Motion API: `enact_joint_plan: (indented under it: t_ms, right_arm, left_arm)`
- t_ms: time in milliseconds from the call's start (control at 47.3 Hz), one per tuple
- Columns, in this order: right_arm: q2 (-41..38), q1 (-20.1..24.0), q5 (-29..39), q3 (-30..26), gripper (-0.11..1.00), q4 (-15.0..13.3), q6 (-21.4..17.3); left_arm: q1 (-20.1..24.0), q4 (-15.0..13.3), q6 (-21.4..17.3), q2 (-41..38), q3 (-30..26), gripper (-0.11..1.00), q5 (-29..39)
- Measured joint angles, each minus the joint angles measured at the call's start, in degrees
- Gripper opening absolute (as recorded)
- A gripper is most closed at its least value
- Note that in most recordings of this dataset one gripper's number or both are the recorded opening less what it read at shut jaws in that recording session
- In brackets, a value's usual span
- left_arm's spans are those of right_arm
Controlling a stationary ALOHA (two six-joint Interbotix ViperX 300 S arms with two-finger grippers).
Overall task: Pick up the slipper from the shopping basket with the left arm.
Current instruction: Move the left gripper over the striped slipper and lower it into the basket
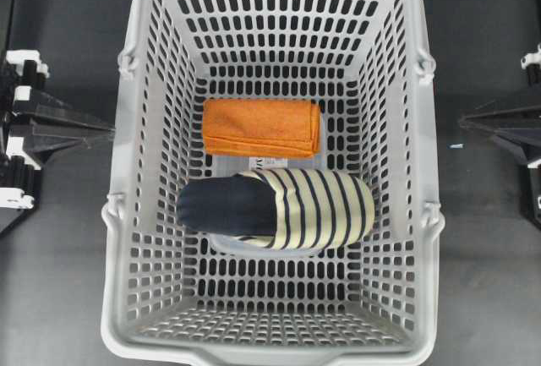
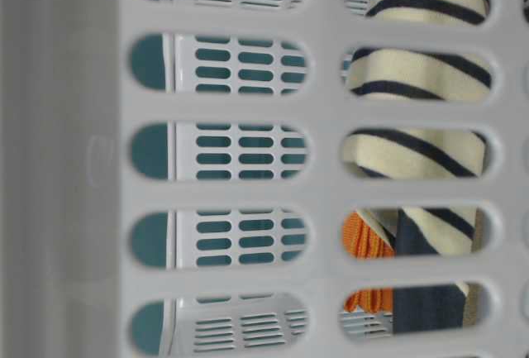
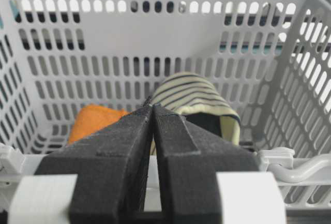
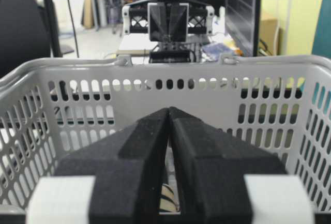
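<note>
The cream slipper [image 1: 287,210] with navy stripes lies sole down on the floor of the grey shopping basket [image 1: 118,214], its dark insole facing up. In the left wrist view the slipper [image 3: 191,94] sits beyond the basket wall [image 3: 129,38]. My left gripper [image 1: 108,129] is outside the basket's left wall, shut and empty, its tips together [image 3: 152,105]. My right gripper [image 1: 465,121] is outside the right wall, also shut and empty [image 4: 169,110]. The table-level view shows the slipper [image 2: 413,77] through the wall slots.
A folded orange cloth [image 1: 262,127] lies in the basket just behind the slipper, also visible in the left wrist view [image 3: 95,120]. The basket's tall slotted walls [image 4: 207,100] stand between both grippers and the contents. Dark table lies on both sides.
</note>
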State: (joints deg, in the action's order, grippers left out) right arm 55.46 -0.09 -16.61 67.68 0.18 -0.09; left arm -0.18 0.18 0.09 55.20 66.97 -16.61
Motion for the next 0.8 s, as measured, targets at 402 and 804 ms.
enact_joint_plan:
  t_ms: [402,804]
  right_arm:
    - [-0.2,0.4,0.2,0.5,0.00,0.5,-0.4]
    - [-0.2,0.4,2.2,0.6,0.00,0.5,-1.6]
  left_arm:
    - [-1.1,2.1,1.8,-12.3,-23.7,0.00,27.2]
    - [-4.6,2.2,1.8,-38.7,-48.5,0.00,49.7]
